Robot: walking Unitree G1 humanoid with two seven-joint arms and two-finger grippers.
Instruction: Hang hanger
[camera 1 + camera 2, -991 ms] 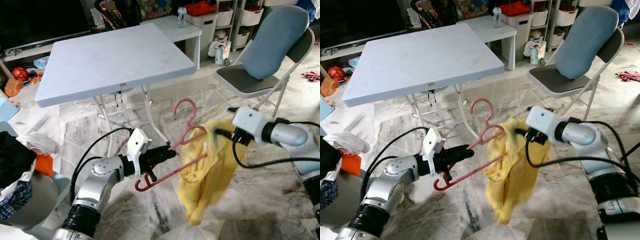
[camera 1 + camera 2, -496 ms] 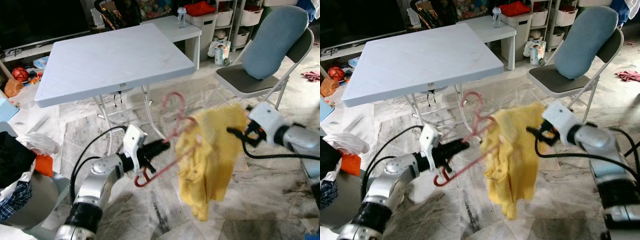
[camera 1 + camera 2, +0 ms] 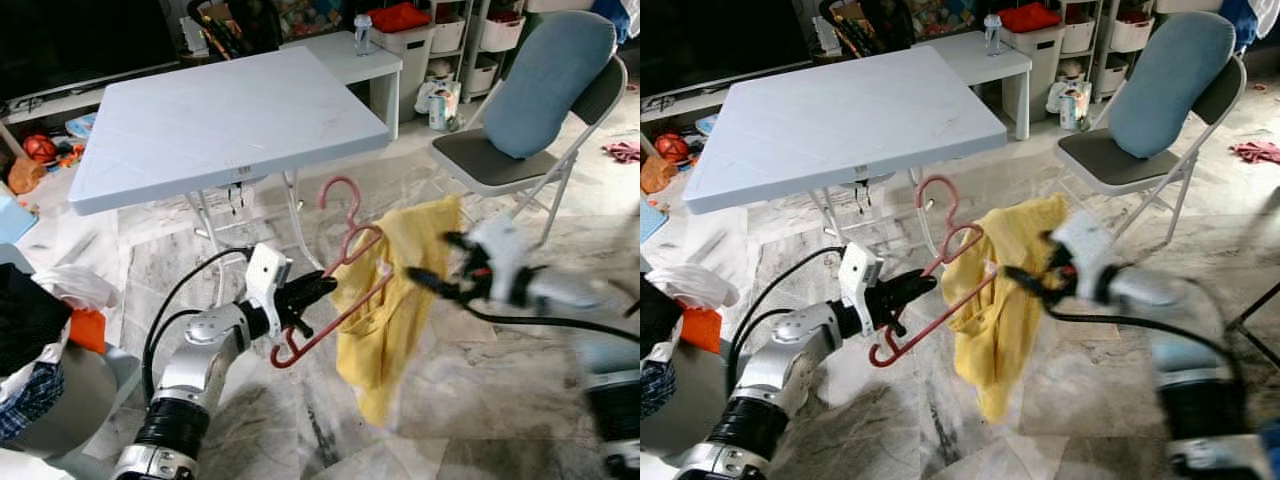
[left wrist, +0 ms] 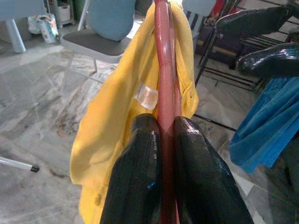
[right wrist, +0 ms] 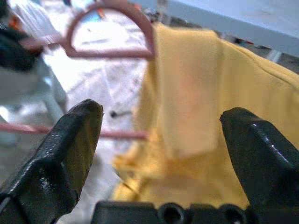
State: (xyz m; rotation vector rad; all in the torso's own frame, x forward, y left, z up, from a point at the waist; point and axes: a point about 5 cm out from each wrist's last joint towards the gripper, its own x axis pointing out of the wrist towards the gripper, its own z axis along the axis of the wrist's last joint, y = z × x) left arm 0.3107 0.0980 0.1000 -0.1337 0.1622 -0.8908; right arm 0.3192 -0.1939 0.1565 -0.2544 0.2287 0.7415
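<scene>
A pink hanger (image 4: 162,70) is tilted in mid-air, its hook uppermost. My left gripper (image 3: 318,290) is shut on its near shoulder, the black fingers (image 4: 140,154) pressed to either side. A yellow garment (image 3: 385,310) is draped over the hanger's far shoulder and hangs down toward the floor. My right gripper (image 3: 425,278) is motion-blurred at the garment's right side. In the right wrist view its fingers (image 5: 74,135) stand wide apart, with the yellow cloth (image 5: 196,84) just ahead of them and nothing gripped.
A white folding table (image 3: 230,120) stands behind the hanger. A folding chair with a blue cushion (image 3: 540,90) is at the back right. A pile of clothes in a basket (image 3: 35,340) sits at the left. The marble floor lies below.
My right gripper has let go of the yellow garment and swung left, close beside it. The garment still hangs on the hanger. My left gripper has shifted the hanger slightly.
</scene>
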